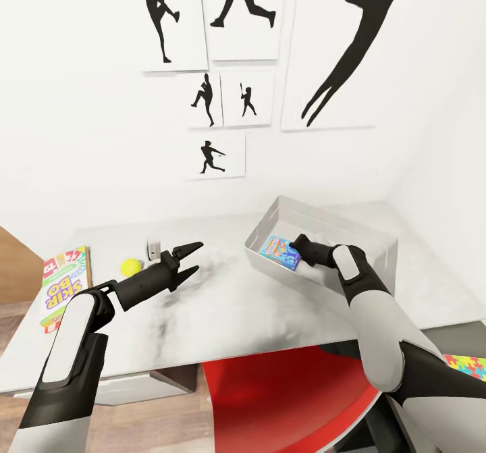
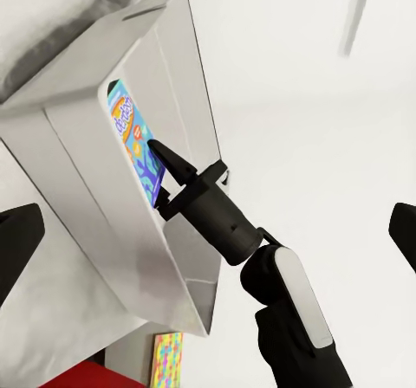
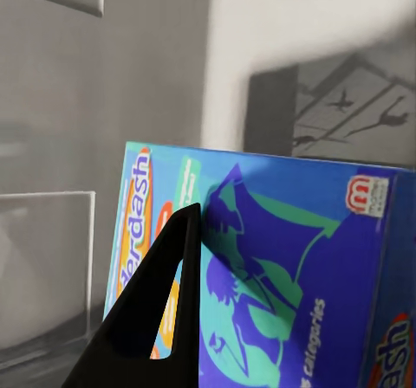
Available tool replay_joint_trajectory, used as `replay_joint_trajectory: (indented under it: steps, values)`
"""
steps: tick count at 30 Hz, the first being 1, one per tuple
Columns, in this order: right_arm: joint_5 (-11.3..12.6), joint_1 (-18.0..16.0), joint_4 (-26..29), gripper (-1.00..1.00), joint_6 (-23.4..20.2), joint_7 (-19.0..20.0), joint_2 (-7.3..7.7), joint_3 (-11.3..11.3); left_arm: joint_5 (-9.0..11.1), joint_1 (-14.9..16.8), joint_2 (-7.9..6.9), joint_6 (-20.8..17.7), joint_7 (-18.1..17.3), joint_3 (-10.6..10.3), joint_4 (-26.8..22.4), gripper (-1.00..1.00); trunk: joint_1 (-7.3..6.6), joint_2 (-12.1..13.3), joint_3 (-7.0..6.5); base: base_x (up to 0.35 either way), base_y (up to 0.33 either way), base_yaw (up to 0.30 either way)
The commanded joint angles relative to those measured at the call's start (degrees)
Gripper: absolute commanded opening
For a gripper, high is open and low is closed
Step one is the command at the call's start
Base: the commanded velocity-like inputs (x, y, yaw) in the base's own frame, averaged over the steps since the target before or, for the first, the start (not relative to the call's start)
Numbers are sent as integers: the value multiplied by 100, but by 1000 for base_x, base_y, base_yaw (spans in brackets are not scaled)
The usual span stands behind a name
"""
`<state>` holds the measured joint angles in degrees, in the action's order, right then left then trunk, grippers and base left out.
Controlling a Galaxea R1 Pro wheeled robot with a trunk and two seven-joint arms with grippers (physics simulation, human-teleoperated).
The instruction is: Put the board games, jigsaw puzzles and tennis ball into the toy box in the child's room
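The robot faces a pale grey table (image 1: 223,318) that stands against a white wall with black shadow pictures of ball players (image 1: 223,68) on it; a grey open plastic toy box (image 1: 364,237) sits on the right part of the table; inside it, near the front wall, leans a blue and orange board game box (image 1: 280,250) with bright letters; the right gripper (image 1: 297,244) is down in the toy box with its black fingers at the edge of that game box; in the right wrist view one dark finger (image 3: 156,310) lies flat against the blue face of the game box (image 3: 295,275); in the left wrist view the right gripper (image 2: 169,167) has one finger in front of the game box (image 2: 134,137) and the other finger is hidden, so I cannot tell if it squeezes the box or has let go

The left gripper (image 1: 189,258) hangs over the middle of the table with its two black fingers spread apart and nothing between them; just behind it and to its left a small yellow-green tennis ball (image 1: 131,266) lies on the table; further left, near the table edge, lies a flat green and red card game box (image 1: 64,284), well apart from the toy box; a bright jigsaw puzzle box with many colours (image 1: 469,366) shows low at the right, past the right arm; a red chair seat (image 1: 290,399) is below the front of the table
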<state>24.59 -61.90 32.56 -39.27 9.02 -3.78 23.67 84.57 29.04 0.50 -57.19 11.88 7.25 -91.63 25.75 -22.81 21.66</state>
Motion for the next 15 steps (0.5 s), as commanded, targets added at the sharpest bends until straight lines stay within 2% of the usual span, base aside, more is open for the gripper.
replay_joint_trajectory:
  steps: [1,6,7,15]
  values:
    - [-15,-7,4,-100,-37,46,-8,51,60,5,5,-29,60,12,-4,100,3,-11,10,0,0,0]
    - [-15,-7,4,-100,-37,45,-8,51,60,4,4,-29,60,13,-4,100,3,-11,10,0,0,0]
    - [-15,-7,3,100,-35,44,-9,49,60,4,4,-29,60,13,-4,100,3,-11,10,0,0,0]
    - [-15,-7,3,100,-29,41,-9,48,62,2,3,-29,60,12,-4,100,3,-11,11,0,0,0]
